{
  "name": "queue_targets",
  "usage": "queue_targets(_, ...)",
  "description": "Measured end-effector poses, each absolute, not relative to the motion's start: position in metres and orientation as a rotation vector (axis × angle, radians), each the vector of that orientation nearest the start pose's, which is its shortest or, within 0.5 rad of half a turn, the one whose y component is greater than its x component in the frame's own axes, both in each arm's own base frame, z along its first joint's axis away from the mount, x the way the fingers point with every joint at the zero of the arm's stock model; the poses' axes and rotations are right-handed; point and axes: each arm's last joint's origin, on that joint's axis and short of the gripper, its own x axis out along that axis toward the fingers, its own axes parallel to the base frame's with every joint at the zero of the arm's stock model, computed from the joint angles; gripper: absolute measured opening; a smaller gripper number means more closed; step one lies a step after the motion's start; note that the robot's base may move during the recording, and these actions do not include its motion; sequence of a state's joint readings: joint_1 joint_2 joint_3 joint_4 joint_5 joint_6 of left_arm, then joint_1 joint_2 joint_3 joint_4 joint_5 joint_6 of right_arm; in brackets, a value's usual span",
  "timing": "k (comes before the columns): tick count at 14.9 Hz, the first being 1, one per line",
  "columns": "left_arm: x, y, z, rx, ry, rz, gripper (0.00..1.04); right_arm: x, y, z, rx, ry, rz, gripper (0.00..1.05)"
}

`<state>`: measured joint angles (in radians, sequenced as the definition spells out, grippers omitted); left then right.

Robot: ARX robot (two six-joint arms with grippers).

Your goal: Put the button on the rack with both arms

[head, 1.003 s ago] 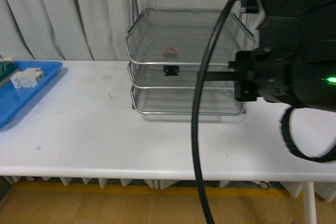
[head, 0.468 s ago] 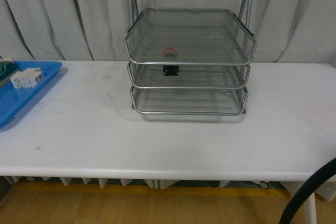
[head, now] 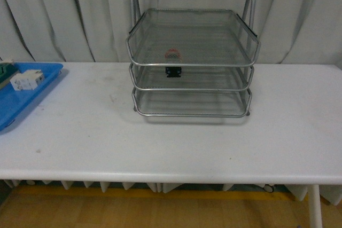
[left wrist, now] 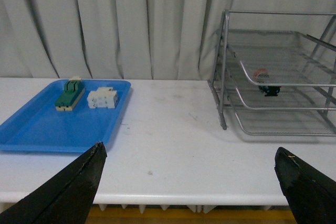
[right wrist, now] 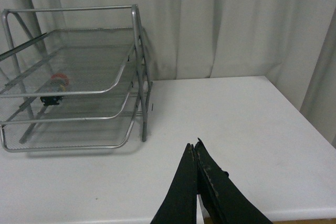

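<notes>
The silver wire-mesh rack (head: 192, 62) stands at the back middle of the white table. The button (head: 173, 61), red cap and dark body, lies in a rack tier near its front left; which tier I cannot tell. It also shows in the left wrist view (left wrist: 265, 81) and the right wrist view (right wrist: 54, 88). Neither arm shows in the front view. My left gripper (left wrist: 191, 153) is open and empty, above the table's front edge, far from the rack (left wrist: 278, 72). My right gripper (right wrist: 193, 146) is shut and empty, over the table right of the rack (right wrist: 73, 77).
A flat blue tray (head: 21, 92) sits at the table's left end, holding a white terminal block (head: 26, 79) and a green-and-cream block (left wrist: 70, 94). Grey curtains hang behind the table. The table's right edge shows in the right wrist view (right wrist: 310, 129).
The right arm and its black cable, which filled the right of the front view a second ago, have drawn back out of that view. The button and rack have not moved.
</notes>
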<state>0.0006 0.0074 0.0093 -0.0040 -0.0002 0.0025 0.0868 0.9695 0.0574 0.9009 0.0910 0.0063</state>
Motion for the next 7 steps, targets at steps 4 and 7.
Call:
queue_targets(4,0.098,0.0,0.166,0.002,0.002,0.001,0.98,0.147,-0.001,0.164,0.006,0.009,-0.009,0.02)
queue_targets(7,0.098,0.0,0.166,0.002,0.002,0.001,0.98,0.137,-0.001,0.166,0.006,0.004,-0.007,0.02)
